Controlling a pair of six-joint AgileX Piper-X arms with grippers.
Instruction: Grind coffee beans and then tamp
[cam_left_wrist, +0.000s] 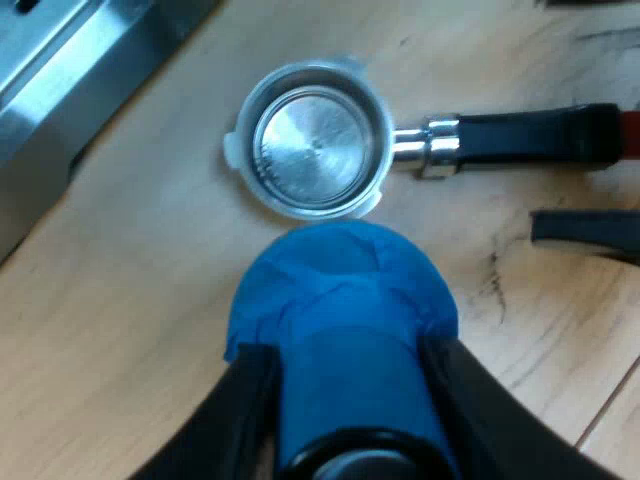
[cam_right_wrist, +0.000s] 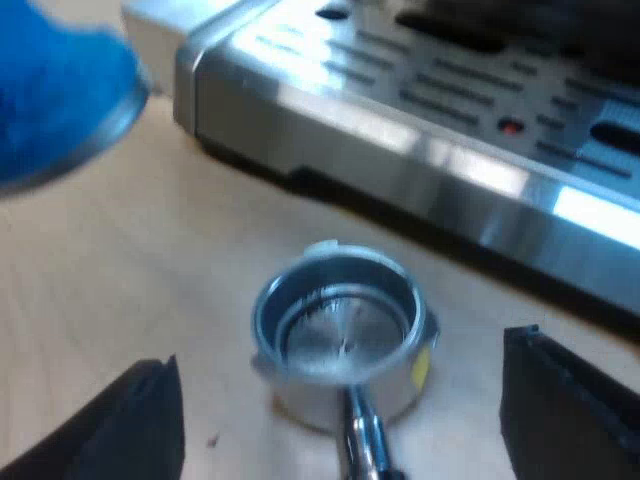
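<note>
The blue tamper (cam_left_wrist: 340, 290) is gripped by the left claw (cam_left_wrist: 345, 400), whose two black fingers (cam_left_wrist: 245, 420) are pressed against its sides. The tamper's broad end is turned toward the metal holder (cam_left_wrist: 315, 150), which lies loose on the wooden table (cam_left_wrist: 120, 330) just beside the base of the espresso machine (cam_left_wrist: 60, 60).

The coming move is judged to turn on one relation. The holder's basket sits just beyond the tamper's broad end, and the two are apart, not touching. The long axis of the holder runs from the basket along the dark handle (cam_left_wrist: 540, 135) to its red end (cam_left_wrist: 630, 135), crosswise to the line from tamper to basket. A black finger of the right claw (cam_left_wrist: 590, 228) is seen close beside the handle.

In the right wrist view the right claw (cam_right_wrist: 342, 400) is spread wide, and the holder (cam_right_wrist: 340, 330) lies between its fingers (cam_right_wrist: 120, 420) with the handle pointing toward the wrist. Nothing is gripped by it. The right arm is judged nearer to the handle, and the left nearer to the basket's mouth.

Bare metal is seen inside the basket, so no grounds appear to have been dosed yet.

No brand or writing can be read. A small red light (cam_right_wrist: 510, 127) is seen on the machine (cam_right_wrist: 450, 130), and a yellow patch (cam_right_wrist: 420, 365) on the basket's wall.
</note>
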